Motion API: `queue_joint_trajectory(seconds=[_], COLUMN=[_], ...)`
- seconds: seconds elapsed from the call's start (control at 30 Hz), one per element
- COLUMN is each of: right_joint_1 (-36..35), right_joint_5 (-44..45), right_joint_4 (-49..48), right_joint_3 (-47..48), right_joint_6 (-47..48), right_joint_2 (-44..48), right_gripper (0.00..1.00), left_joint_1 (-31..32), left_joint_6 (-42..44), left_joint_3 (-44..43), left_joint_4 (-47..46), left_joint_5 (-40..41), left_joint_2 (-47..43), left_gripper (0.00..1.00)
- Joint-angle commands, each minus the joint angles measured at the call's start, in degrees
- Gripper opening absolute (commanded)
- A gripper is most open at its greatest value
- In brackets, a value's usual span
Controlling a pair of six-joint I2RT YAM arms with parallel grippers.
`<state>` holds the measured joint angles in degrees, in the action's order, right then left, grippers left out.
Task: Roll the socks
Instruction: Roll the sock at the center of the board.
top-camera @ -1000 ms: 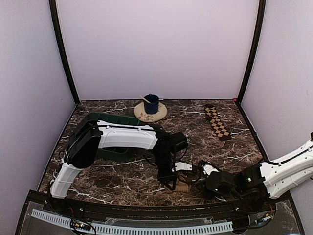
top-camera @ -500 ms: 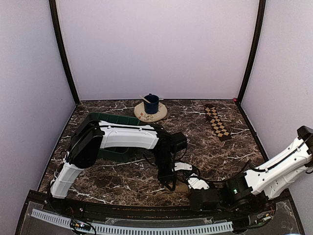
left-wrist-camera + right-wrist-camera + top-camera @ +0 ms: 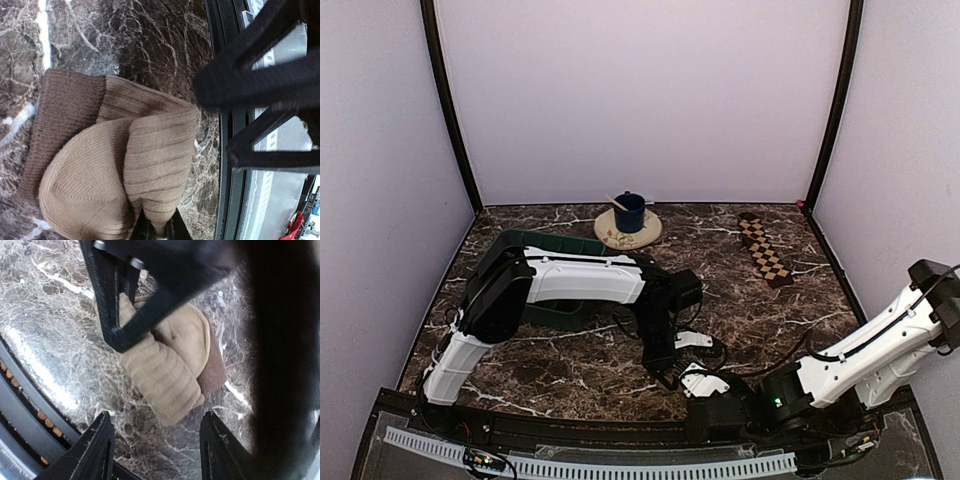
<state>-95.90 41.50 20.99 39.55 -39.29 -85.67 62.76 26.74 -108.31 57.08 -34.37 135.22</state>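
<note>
No lettering, number, brand mark or sign is showing legibly in any of the three views.

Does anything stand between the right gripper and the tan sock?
Nothing visible: only bare marble table lies between the right gripper and the tan sock. The left gripper, shut on that sock, covers its far side.
</note>
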Motion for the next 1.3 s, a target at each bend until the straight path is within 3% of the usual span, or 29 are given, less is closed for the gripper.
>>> queue_joint_trajectory(seconds=[0.0, 0.3, 0.5, 1.03, 1.27], right_joint_1=[-0.5, -0.6, -0.1, 5.5, 8.3], right_joint_5=[3.7, 7.0, 1.1, -4.4, -8.6], right_joint_4=[0.1, 3.0, 2.5, 3.3, 2.1], right_joint_3=[3.2, 6.0, 6.7, 7.6, 7.9], right_joint_6=[5.2, 9.6, 13.8, 23.5, 27.5], right_joint_2=[-3.2, -3.8, -5.2, -6.7, -8.3], right_gripper=[0.54, 0.54, 0.53, 0.52, 0.46], left_joint_1=[0.1, -0.5, -0.7, -0.8, -0.8], left_joint_6=[0.2, 0.4, 0.6, 0.8, 0.8], left_joint_3=[2.0, 1.8, 1.5, 1.3, 1.1], left_joint_4=[3.8, 3.8, 3.8, 4.2, 4.1], left_joint_5=[4.6, 4.2, 3.8, 3.4, 3.6], left_joint_2=[5.1, 5.6, 5.6, 5.8, 5.8], left_gripper=[0.00, 0.00, 0.00, 0.00, 0.00])
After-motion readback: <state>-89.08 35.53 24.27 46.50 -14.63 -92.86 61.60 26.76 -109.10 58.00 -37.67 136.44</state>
